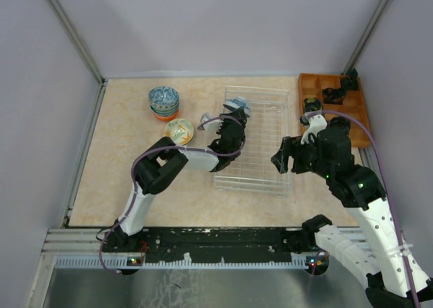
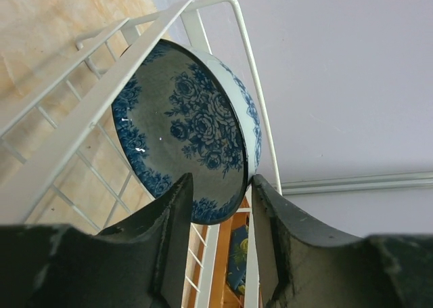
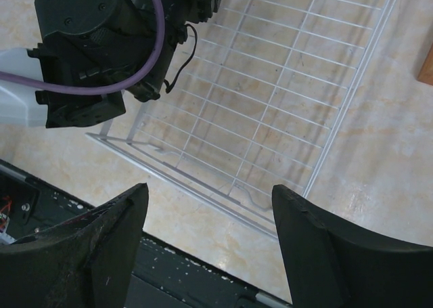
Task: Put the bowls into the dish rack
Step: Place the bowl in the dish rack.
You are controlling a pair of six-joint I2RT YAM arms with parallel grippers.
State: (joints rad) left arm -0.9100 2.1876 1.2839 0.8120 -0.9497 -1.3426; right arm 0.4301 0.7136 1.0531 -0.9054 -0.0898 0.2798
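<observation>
**Two-arm station, seen from overhead and from both wrists.**

- **Left tool** (image 2: pixel 220 186): the fingers (image 2: pixel 172 240) stand apart, astride the lower rim of a blue-flowered bowl (image 2: pixel 183 125). Whether either finger touches the bowl cannot be told.
- **Blue-flowered bowl:** it stands on edge in the far left corner of the rack (image 1: pixel 267 145), close against the raised corner wires.
- **Right tool** (image 3: pixel 210 244): the fingers are wide apart and hold nothing. It hangs above the rack's near right edge.
- **Left of the rack, on the tabletop** (image 1: pixel 135 186): a stack of bowls (image 1: pixel 164 101) with an orange one lowest, well apart from the rack. A green-patterned bowl (image 1: pixel 178 130) sits just nearer than the stack, upright.
- **Right of the rack:** an orange tray (image 1: pixel 311 84) holding black items (image 1: pixel 333 95).
</observation>
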